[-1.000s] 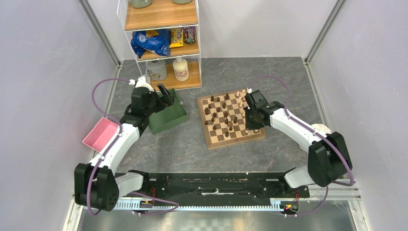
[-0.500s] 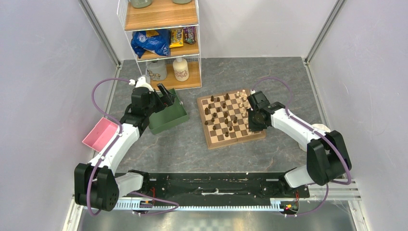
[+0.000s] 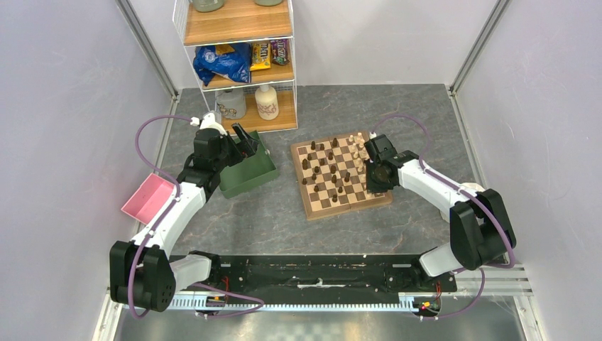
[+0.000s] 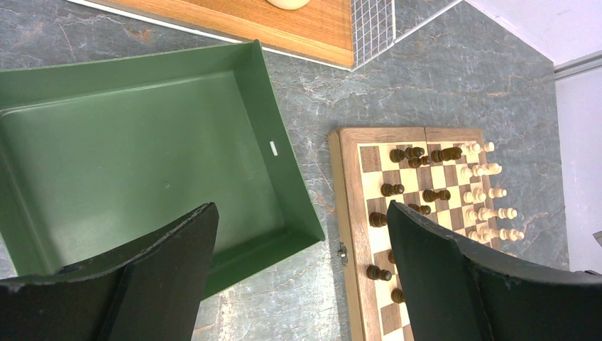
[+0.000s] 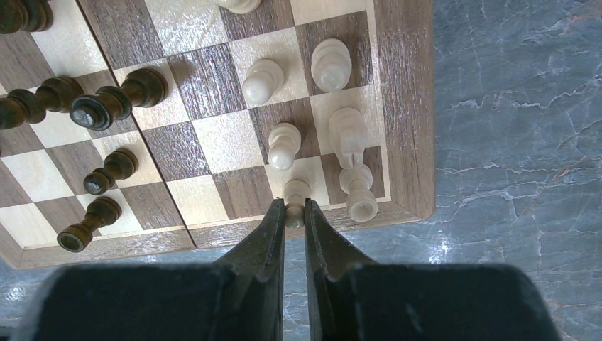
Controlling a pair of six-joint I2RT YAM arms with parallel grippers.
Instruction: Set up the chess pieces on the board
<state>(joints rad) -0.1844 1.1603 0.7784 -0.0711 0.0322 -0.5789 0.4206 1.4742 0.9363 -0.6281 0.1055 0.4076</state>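
Observation:
The board (image 3: pixel 317 202) lies at table centre with dark pieces (image 3: pixel 323 170) scattered over it and cream pieces (image 3: pixel 358 145) along its right side. My right gripper (image 5: pixel 294 210) is shut on a cream pawn (image 5: pixel 296 192) over a light square in the board's (image 5: pixel 401 106) corner, next to a cream rook (image 5: pixel 360 199). In the top view this gripper (image 3: pixel 374 176) sits at the board's right edge. My left gripper (image 4: pixel 298 234) is open and empty, hovering between the green tray (image 4: pixel 128 156) and the board (image 4: pixel 348 213); in the top view it (image 3: pixel 245 142) is over the tray.
A green tray (image 3: pixel 246 170) lies left of the board, and a pink bin (image 3: pixel 147 199) farther left. A wooden shelf unit (image 3: pixel 241 64) with snack bags and bottles stands at the back. Grey walls close in both sides.
My right gripper has moved from over the board's right-middle squares toward its right edge and lowered, carrying the cream pawn. The left arm has not moved.

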